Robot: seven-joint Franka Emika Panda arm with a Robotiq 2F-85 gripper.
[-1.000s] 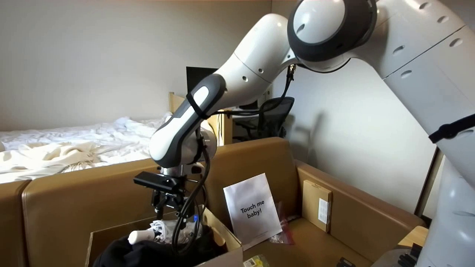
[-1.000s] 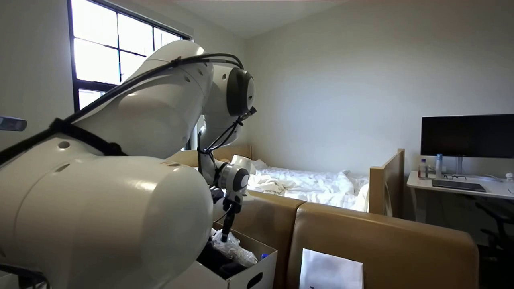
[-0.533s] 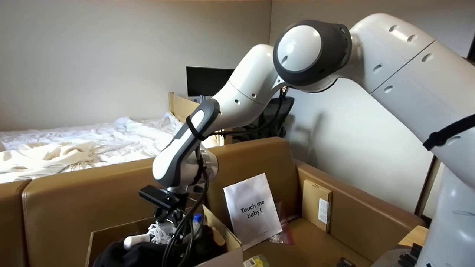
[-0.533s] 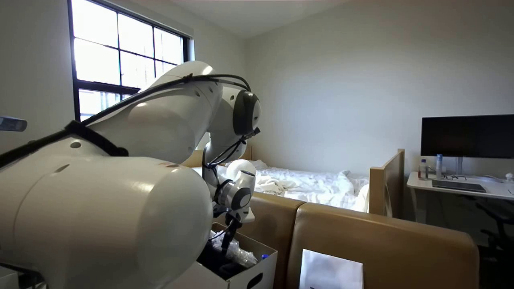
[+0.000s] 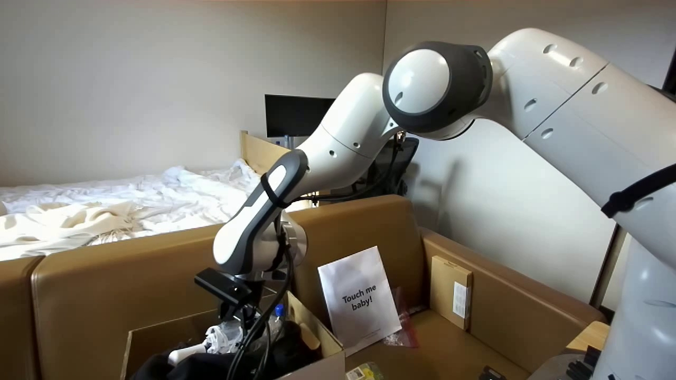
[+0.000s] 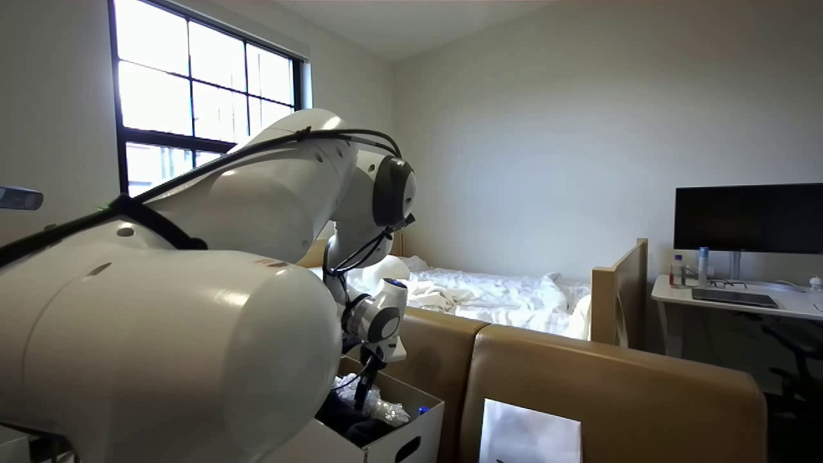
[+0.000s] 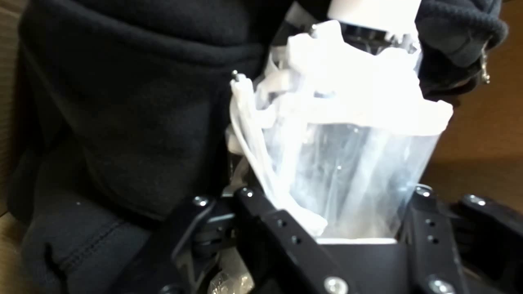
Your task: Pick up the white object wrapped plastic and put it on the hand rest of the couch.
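Observation:
The white object in clear plastic, with a white handle and strap, lies on black cloth in the box in an exterior view (image 5: 216, 340). It fills the middle of the wrist view (image 7: 351, 163), handle away from the gripper. My gripper (image 7: 336, 192) points down, its fingers wide apart on either side of the plastic. The left finger lies against the white strap; I cannot tell whether either presses. In both exterior views the gripper (image 5: 237, 321) (image 6: 362, 397) is down inside the box, its fingertips partly hidden. The couch hand rest (image 5: 509, 289) is at the right.
The open box (image 5: 319, 367) (image 6: 408, 431) stands on the couch, its walls round the gripper. Black cloth (image 7: 143, 110) and a blue-capped bottle (image 5: 279, 312) are inside. A paper sheet (image 5: 360, 306) and a flat carton (image 5: 449, 293) lean on the couch between box and hand rest.
The arm has come down, and the gripper has sunk into the box around the white object. The object's handle has shifted a little left and down in an exterior view.

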